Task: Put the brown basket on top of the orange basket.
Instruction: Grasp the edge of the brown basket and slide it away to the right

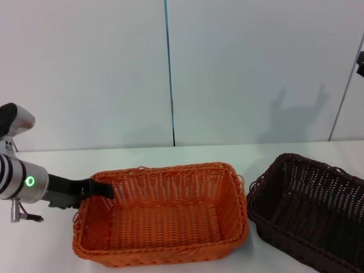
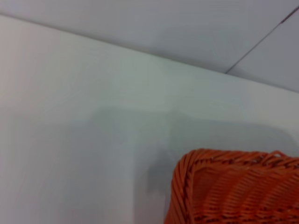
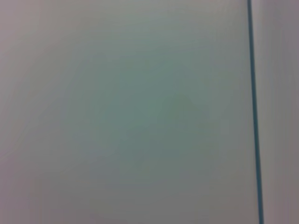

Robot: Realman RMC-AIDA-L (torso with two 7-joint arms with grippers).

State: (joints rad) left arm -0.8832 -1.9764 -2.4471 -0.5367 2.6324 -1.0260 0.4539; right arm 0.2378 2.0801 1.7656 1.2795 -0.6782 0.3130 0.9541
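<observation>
We see a plain white table (image 1: 170,156) running up to a pale wall at its far edge. Two woven baskets lie directly on it, side by side along the near edge. The orange basket (image 1: 162,216) rests upright around the middle of the near edge, open side up. The brown basket (image 1: 307,210) rests just beside it toward the near right corner, its rim close to the orange rim, partly cut off at the right edge.
</observation>
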